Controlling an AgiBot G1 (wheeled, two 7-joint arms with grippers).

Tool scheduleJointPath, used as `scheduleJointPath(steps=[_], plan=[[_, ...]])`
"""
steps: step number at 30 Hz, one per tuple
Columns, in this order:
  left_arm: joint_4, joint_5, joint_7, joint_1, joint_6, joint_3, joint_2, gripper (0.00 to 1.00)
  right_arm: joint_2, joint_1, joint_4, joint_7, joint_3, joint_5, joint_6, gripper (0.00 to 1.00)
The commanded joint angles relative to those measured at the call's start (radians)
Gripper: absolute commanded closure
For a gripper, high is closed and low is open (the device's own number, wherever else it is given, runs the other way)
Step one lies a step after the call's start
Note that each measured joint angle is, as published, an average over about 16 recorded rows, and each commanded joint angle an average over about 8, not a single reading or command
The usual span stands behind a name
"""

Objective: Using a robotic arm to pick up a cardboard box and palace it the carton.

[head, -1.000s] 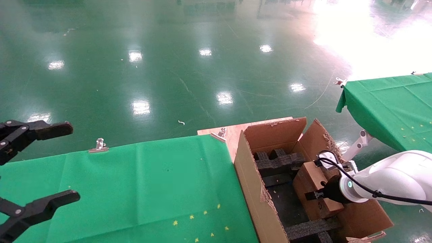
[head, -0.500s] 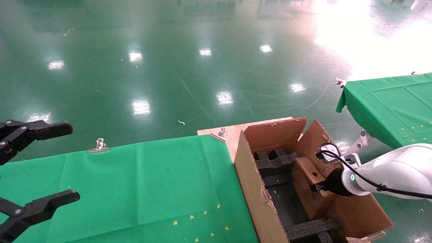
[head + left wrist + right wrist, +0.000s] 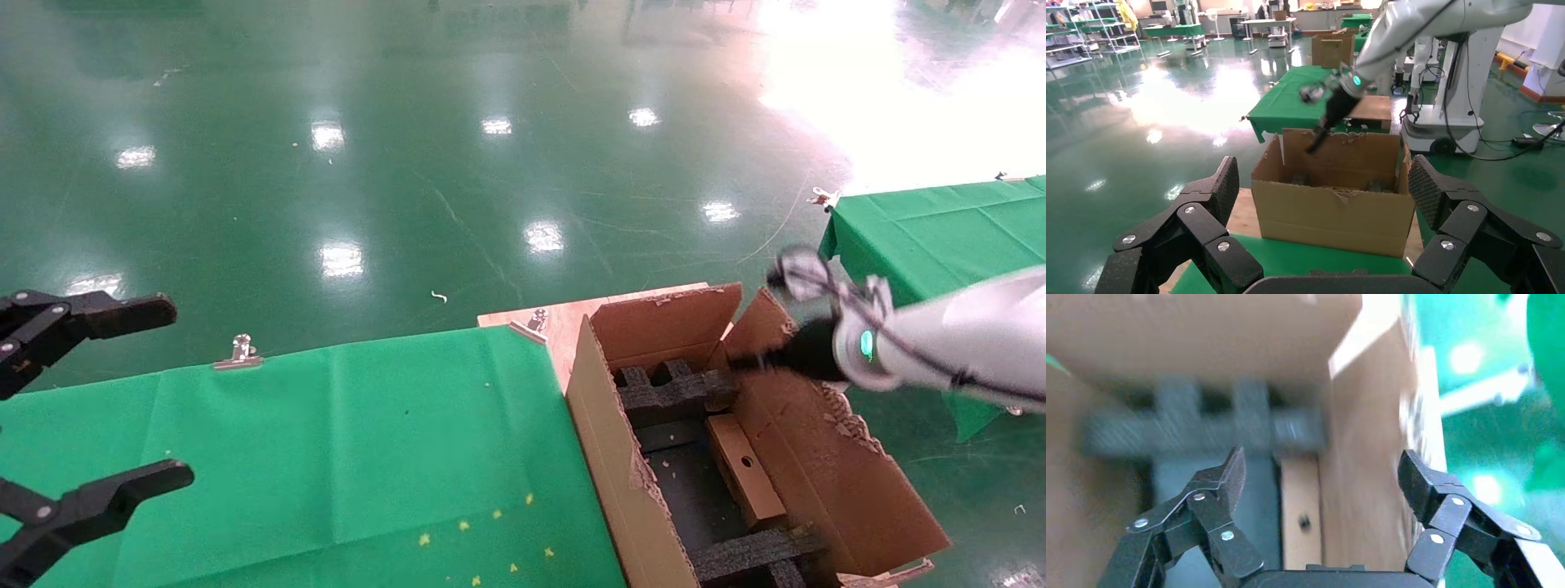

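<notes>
- Cardboard box (image 3: 742, 478) lay inside the carton (image 3: 621, 457), against its right wall, betw. the black foam inserts (image 3: 672, 388); looked level, not tilted.
- Right gripper (image 3: 1318, 478) hovered above the carton w/ jaws spread, gripping nothing; box sat below it, apart.
- Left gripper (image 3: 1324, 208) parked over the bench (image 3: 343, 441), jaws spread, empty.
- Risk, as a judgement: arm (image 3: 956, 351) was close to the ragged right flap (image 3: 817, 441) & could snag it, dragging the carton.
- Bench had green cloth held by metal clips (image 3: 239, 354); glossy green floor (image 3: 409, 163) w/ glare; second green-covered bench (image 3: 940, 237) to the right.
</notes>
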Motion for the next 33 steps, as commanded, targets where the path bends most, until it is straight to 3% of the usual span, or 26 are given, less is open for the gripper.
scheduleJointPath(steps=[1, 14, 27, 33], plan=[[0.000, 0.000, 0.000, 0.000, 0.000, 0.000, 0.000, 0.00, 0.001, 0.035, 0.020, -0.004, 0.019, 0.010, -0.001, 0.00], [0.000, 0.000, 0.000, 0.000, 0.000, 0.000, 0.000, 0.00, -0.059, 0.202, 0.072, -0.196, 0.127, 0.322, -0.028, 0.00], [0.000, 0.000, 0.000, 0.000, 0.000, 0.000, 0.000, 0.00, -0.058, 0.194, 0.068, -0.201, 0.130, 0.327, -0.034, 0.00], [0.000, -0.001, 0.000, 0.000, 0.000, 0.000, 0.000, 0.00, -0.059, 0.152, 0.065, -0.289, 0.181, 0.385, -0.068, 0.00]])
